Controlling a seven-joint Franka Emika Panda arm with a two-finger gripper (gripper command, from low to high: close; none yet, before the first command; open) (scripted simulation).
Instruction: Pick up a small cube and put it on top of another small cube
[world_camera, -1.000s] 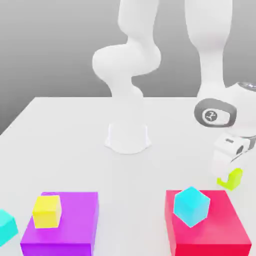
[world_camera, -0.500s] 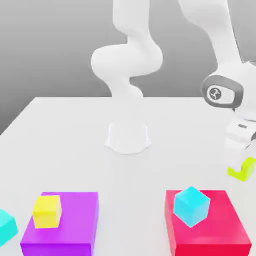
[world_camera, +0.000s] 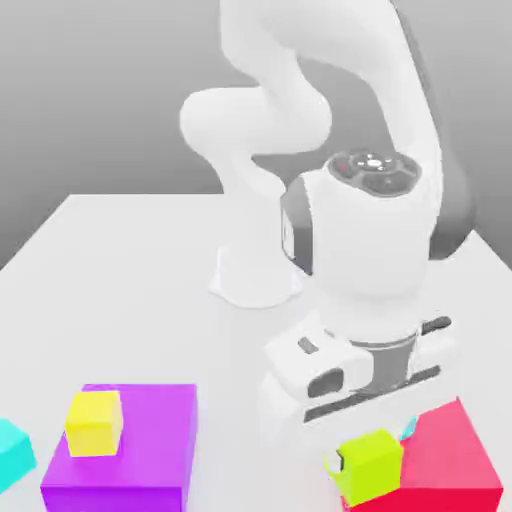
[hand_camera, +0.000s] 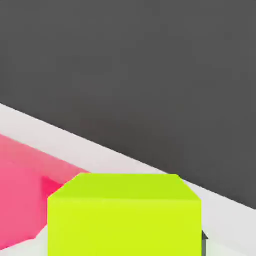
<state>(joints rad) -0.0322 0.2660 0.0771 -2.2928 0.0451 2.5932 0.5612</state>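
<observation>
The small lime cube (world_camera: 368, 463) is a plain yellow-green block with flat, unmarked faces, its top a shade lighter than its sides, and far smaller than the flat blocks on the tabletop (world_camera: 140, 290). In the exterior view it sits at the lower right of the frame, directly under the white hand of the arm, clear of the tabletop and hanging beside the left edge of the big red block (world_camera: 455, 460). The fingers (world_camera: 341, 464) are closed narrowly on it: one dark pad shows against the cube's left face, while the other is hidden behind the cube. In the hand view the lime cube (hand_camera: 125, 215) fills the lower middle of the frame, with the red block (hand_camera: 22, 200) at the lower left behind it.

A sliver of the cyan cube (world_camera: 409, 428) peeks out just above the red block, near the hand. At the lower left, the yellow cube (world_camera: 94, 422) rests on the purple block (world_camera: 150, 450), and the small turquoise cube (world_camera: 12, 452) stands on the tabletop at the frame's left edge, well apart from the lime cube.
</observation>
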